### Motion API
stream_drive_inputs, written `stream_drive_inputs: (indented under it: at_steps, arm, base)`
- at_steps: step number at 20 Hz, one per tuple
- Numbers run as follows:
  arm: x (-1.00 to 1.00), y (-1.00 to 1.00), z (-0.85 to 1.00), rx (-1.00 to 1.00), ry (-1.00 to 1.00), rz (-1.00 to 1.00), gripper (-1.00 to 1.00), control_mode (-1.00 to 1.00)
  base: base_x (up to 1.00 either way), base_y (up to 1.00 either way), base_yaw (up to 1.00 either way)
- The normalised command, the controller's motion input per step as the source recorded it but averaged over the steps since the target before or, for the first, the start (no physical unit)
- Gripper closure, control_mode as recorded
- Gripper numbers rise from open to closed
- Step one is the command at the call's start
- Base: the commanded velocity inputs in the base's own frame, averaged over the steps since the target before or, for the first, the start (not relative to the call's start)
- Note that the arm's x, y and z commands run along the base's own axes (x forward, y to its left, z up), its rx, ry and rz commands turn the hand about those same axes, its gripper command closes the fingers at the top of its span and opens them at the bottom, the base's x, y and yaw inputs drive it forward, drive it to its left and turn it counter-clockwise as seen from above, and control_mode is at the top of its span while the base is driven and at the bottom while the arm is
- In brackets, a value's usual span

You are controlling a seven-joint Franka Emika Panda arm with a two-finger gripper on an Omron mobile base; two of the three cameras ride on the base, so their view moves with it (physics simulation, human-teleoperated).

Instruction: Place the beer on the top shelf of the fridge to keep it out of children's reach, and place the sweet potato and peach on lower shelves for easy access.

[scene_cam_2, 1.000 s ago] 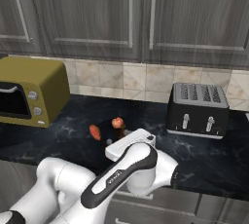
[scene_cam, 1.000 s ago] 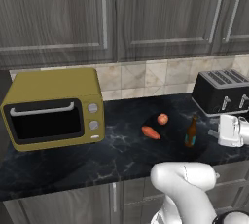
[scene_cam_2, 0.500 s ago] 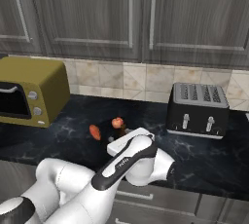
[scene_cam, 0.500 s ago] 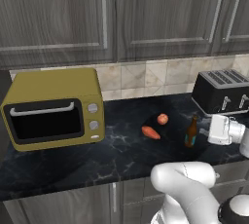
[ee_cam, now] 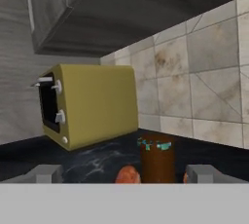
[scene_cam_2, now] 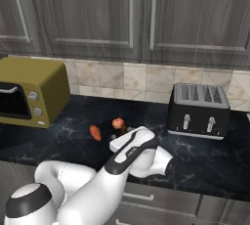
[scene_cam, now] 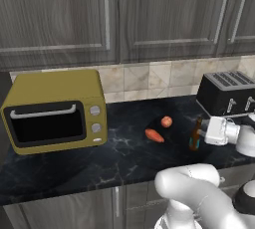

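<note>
Gripper [scene_cam: 200, 134] has slid in closer to the beer [scene_cam: 195, 135], jaws spread wide either side of it, not yet clamped.

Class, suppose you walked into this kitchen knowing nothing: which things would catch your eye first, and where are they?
The mustard-yellow toaster oven stands out at the left of the dark counter, opposite the black toaster at the right. Between them lie the sweet potato and peach. Beside these stands the beer, with the open gripper reaching in from its right.
</note>
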Motion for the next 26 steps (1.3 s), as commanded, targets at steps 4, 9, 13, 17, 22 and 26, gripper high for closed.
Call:
stream_drive_inputs:
  at_steps: [4, 9, 13, 17, 22, 26]
  arm:
    - [0.38, -0.08, -0.17, 0.0, 0.0, 0.0, -1.0, -1.0]
    - [0.3, -0.24, -0.2, 0.0, 0.0, -0.04, -1.0, -1.0]
    - [0.12, -0.29, -0.16, 0.0, 0.0, -0.07, -1.0, -1.0]
    - [0.14, -0.08, -0.12, 0.0, 0.0, -0.08, -1.0, -1.0]
    - [0.04, 0.04, -0.04, 0.0, 0.03, -0.03, -1.0, -1.0]
    - [-0.03, 0.18, 0.0, -0.03, 0.06, 0.0, -1.0, -1.0]
  base:
    - [0.0, 0.0, 0.0]
    - [0.0, 0.0, 0.0]
    - [0.0, 0.0, 0.0]
    - [0.0, 0.0, 0.0]
    - [0.0, 0.0, 0.0]
    - [0.0, 0.0, 0.0]
